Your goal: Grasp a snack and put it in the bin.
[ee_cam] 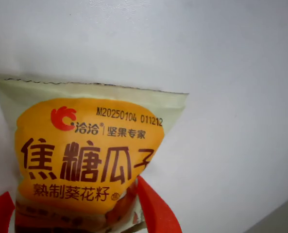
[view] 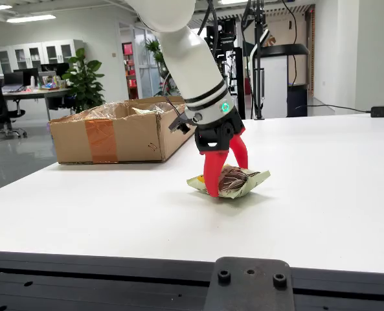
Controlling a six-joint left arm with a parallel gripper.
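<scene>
Open-plan office-lab: desks (view: 33, 92), office chair (view: 0, 116), potted plant (view: 85, 81) behind the white table (view: 321, 194); ceiling strip lights (view: 30, 18).

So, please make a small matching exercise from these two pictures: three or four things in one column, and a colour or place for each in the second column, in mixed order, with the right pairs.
Things:
1. snack packet
2. cardboard box
3. gripper fingers
4. table

Descriptions:
A. white, bearing everything
B. red, one on each side of the packet
C. brown, open-topped, with orange tape, left of the arm in the fixed view
D. pale green with an orange label, lying on the table

Pairs: 1-D, 2-C, 3-B, 4-A
</scene>
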